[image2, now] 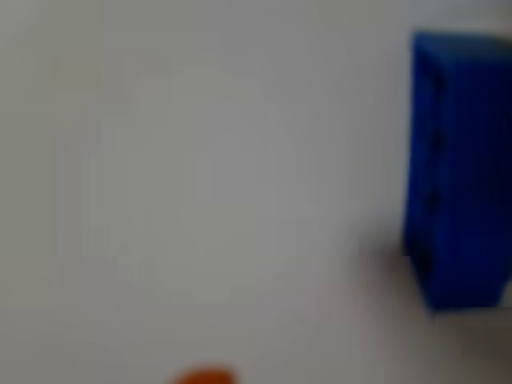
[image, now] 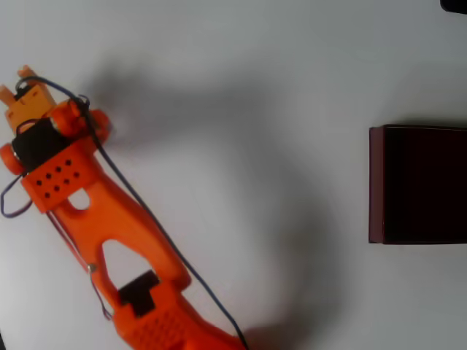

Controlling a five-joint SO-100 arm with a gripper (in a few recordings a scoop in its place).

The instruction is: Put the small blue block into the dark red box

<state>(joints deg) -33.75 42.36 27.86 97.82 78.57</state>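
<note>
Orange arm [image: 109, 233] stretches across white counter [image: 255, 73] toward upper left, overhead view. Hand [image: 25, 87] at far left; opening cannot be told. Small blue block [image2: 460, 168] on counter, blurred, wrist view right. Dark red box [image: 417, 184] at right edge, well apart.

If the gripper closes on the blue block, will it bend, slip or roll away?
The block looks rigid with flat faces and straight edges, so it probably will not bend or roll. It lies flat on the table, so tipping seems unlikely. Its smooth sides might slip.
</note>
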